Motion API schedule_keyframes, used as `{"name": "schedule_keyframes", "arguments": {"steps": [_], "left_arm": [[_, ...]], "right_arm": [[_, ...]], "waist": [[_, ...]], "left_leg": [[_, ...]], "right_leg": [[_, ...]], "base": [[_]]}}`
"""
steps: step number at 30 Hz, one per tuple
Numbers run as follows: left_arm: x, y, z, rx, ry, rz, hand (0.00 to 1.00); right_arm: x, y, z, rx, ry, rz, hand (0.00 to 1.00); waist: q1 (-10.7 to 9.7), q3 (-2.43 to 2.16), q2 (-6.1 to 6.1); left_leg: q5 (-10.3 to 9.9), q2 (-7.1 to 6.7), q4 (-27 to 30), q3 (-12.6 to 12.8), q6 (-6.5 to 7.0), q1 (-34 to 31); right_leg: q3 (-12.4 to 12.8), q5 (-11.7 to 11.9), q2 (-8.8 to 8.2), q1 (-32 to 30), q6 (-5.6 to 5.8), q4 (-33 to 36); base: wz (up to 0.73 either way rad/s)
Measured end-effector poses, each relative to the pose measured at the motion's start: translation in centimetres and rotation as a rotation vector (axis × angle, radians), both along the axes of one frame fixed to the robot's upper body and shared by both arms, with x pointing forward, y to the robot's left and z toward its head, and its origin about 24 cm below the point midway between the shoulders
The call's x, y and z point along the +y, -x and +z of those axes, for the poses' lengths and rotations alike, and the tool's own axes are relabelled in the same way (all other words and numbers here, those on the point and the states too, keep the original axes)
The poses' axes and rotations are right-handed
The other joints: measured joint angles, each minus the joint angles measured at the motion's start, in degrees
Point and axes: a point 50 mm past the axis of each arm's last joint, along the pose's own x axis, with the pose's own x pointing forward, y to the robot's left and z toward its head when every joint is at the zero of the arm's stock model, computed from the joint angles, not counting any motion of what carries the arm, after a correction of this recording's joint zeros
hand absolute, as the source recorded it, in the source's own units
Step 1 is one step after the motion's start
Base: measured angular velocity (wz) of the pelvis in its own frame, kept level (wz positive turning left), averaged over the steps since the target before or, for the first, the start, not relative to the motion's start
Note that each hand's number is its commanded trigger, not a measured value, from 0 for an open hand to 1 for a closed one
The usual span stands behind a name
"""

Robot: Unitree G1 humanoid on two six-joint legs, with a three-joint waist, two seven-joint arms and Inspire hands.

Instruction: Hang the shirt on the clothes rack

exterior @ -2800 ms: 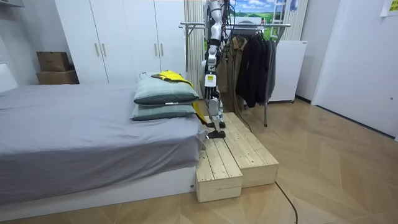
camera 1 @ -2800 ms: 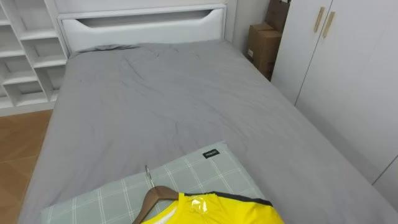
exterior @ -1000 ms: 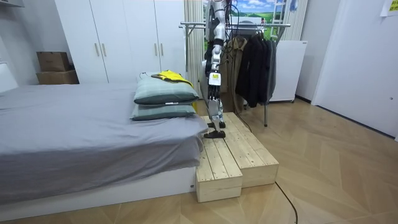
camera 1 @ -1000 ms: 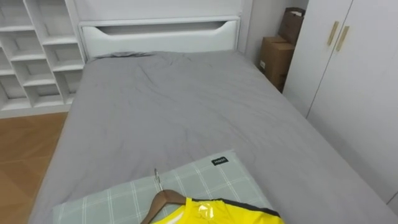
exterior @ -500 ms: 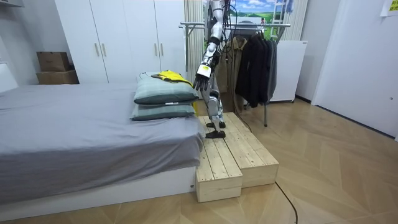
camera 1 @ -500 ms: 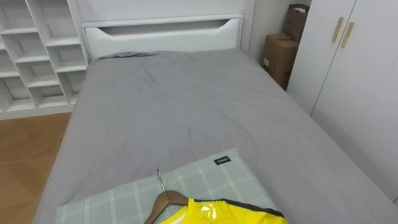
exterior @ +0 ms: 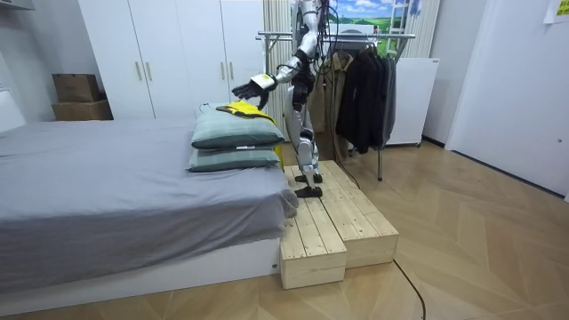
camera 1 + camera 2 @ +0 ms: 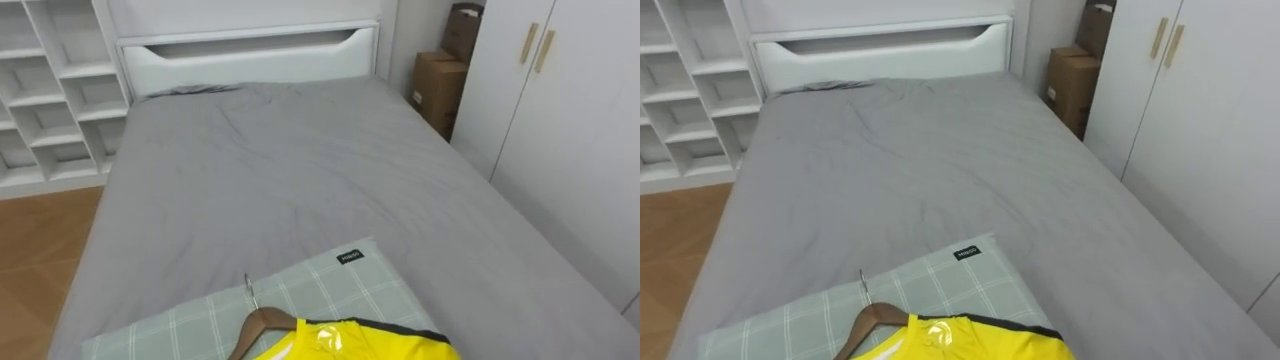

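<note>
**Soft pillow, loose shirt, rack at my back**

The bed runs away ahead of me. The rack with its dark coats stands behind the robot. So I judge the biggest risk comes late, when I turn round on the wooden step with a load. A foot placed near its edge could tip the robot.

Nearer, the yellow shirt lies on the top pillow at the bed's foot. It is already on a wooden hanger, whose neck sticks out of the collar. The pillow is soft. If I press down to grasp, the hanger may sink and the fingers could gather pillowcase with it. That would drag the pillow along.

The left hand hovers above the shirt, palm down. As far as the room view lets me read it, the fingers are stretched flat and hold nothing. If it closes on cloth alone instead of the hanger's neck, the shirt could slide off one end on the lift.

Smallest, the hook lies on the pillow, pointing toward the headboard. It could snag the cover, or come up facing the wrong way for the rail.
</note>
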Motion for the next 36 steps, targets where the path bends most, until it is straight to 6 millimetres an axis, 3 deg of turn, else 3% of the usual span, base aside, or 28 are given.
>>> {"name": "schedule_keyframes", "arguments": {"steps": [3, 6, 19, 28, 36], "left_arm": [[-1.8, -3.5, 2.1, -0.094, -0.096, -0.214, 0.0], [-2.7, -5.0, 2.7, -0.132, -0.128, -0.297, 0.0], [-3.9, -5.9, 3.5, -0.161, -0.163, -0.393, 0.0], [-4.2, -6.3, 4.0, -0.186, -0.156, -0.411, 0.0], [-6.4, -6.3, 3.2, -0.15, -0.098, -0.511, 0.0]], "right_arm": [[0.0, -0.4, 0.0, -0.011, -0.005, 0.011, 0.0], [-0.1, -0.4, 0.1, -0.02, -0.006, 0.012, 0.0], [-0.1, -1.1, 0.2, -0.037, 0.002, 0.046, 0.0], [0.0, -1.0, 0.2, -0.036, -0.011, 0.047, 0.0], [0.2, -1.1, 0.1, -0.036, -0.016, 0.051, 0.0]], "waist": [[-1.0, -0.05, 0.0], [-1.3, -0.18, 0.04], [-2.9, 0.06, -0.05], [-3.0, -0.12, -0.43], [-3.5, -0.08, -1.02]], "left_leg": [[0.0, 0.03, 0.2, 0.0, -0.03, -0.1], [0.0, 0.03, 0.3, 0.1, -0.05, 0.2], [0.0, 0.07, 0.1, 0.4, -0.05, 0.3], [0.0, 0.1, 0.0, 0.5, -0.04, 0.5], [0.0, 0.1, 0.0, 0.6, -0.05, 0.7]], "right_leg": [[0.1, 0.0, 0.03, -0.1, 0.0, 0.0], [0.3, 0.0, 0.01, 0.1, 0.0, 0.0], [1.0, 0.0, 0.09, 0.0, 0.0, 0.0], [1.0, 0.0, 0.16, 0.0, 0.0, 0.1], [1.0, 0.0, 0.14, 0.1, 0.0, 0.1]], "base": [[-0.01], [-0.1], [-0.01], [0.0], [0.0]]}}
